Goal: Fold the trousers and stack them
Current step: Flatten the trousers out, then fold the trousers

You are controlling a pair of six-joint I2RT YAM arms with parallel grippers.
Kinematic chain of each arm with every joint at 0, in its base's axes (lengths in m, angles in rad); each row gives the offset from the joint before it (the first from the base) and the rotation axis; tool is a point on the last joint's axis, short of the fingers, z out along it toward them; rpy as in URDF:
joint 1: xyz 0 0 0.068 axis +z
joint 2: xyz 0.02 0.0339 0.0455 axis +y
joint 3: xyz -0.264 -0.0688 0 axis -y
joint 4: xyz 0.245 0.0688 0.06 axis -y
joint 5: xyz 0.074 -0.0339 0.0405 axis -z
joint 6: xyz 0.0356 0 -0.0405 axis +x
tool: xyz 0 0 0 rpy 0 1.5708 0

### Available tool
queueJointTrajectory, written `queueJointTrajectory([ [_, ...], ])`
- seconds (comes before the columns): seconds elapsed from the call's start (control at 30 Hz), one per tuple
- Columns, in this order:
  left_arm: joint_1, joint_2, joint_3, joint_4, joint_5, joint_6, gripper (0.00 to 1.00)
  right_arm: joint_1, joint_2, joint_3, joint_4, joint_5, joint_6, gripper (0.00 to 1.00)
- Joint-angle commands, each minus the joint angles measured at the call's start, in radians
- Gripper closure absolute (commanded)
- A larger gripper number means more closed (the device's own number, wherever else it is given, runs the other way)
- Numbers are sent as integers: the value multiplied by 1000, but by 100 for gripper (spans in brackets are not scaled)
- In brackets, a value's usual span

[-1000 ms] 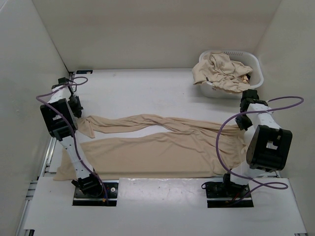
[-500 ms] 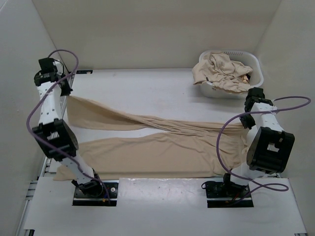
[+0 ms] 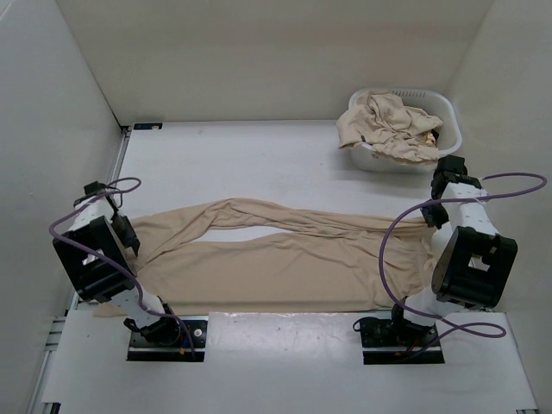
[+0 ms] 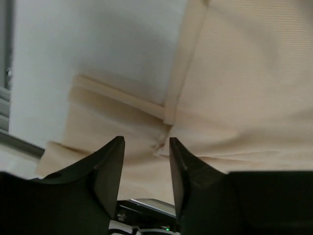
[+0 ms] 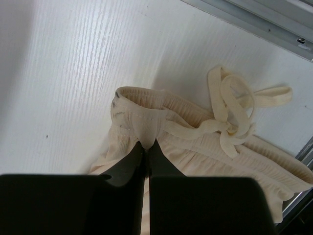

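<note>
One pair of beige trousers (image 3: 285, 259) lies spread across the table, legs pointing left and waistband at the right. My left gripper (image 3: 128, 233) hovers over the leg ends at the left. In the left wrist view that gripper (image 4: 145, 142) is open, with the leg hems (image 4: 122, 117) lying flat below it and nothing between the fingers. My right gripper (image 3: 435, 210) is at the waistband end. The right wrist view shows this gripper (image 5: 146, 143) shut on the waistband (image 5: 146, 117), beside its knotted drawstring (image 5: 230, 115).
A white laundry basket (image 3: 449, 110) stands at the back right, holding more crumpled beige trousers (image 3: 384, 125). White walls close in the table (image 3: 259, 155) on the left, back and right. A metal rail (image 3: 121, 159) runs along the left edge.
My left gripper carried the far leg up to the back left, then brought it down near the other leg and opened, letting it go. The right gripper kept its hold.
</note>
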Motion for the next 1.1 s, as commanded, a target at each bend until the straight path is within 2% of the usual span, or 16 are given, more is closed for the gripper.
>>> queueJointTrajectory([
  [0.0,31,-69,57,3,-48,-3,45,-14,-16,-1,-10,6,-17,100],
  [0.03,31,-69,85,-11,-28,-3,38,-14,-16,-1,-10,6,-17,100],
  [0.07,31,-69,161,-22,7,-3,25,-14,-5,-1,-10,6,-17,100],
  [0.13,31,-45,247,-51,38,-3,19,-14,-5,-1,-10,6,-17,100],
  [0.2,7,19,360,-60,38,-3,19,-14,15,8,-20,6,-26,100],
  [0.4,-24,285,519,-60,-48,-3,21,-14,49,54,-55,26,-35,100],
  [0.57,-24,424,562,-51,-25,-3,21,-14,78,76,-56,26,-45,100],
  [0.6,-35,455,562,-51,-15,-3,19,-14,78,88,-56,26,-54,100],
  [0.7,-35,498,519,-51,-38,-3,19,-14,101,97,-56,26,-54,100],
  [0.77,-35,518,476,-51,-48,-3,28,-23,121,108,-65,26,-54,100],
  [0.83,-35,527,462,-51,-72,-3,49,-23,121,108,-65,26,-54,100],
  [0.87,-35,536,453,-51,-72,-3,86,-23,121,108,-65,26,-64,100],
  [1.07,-35,498,614,-82,17,-3,86,-34,130,162,-56,13,-74,100],
])
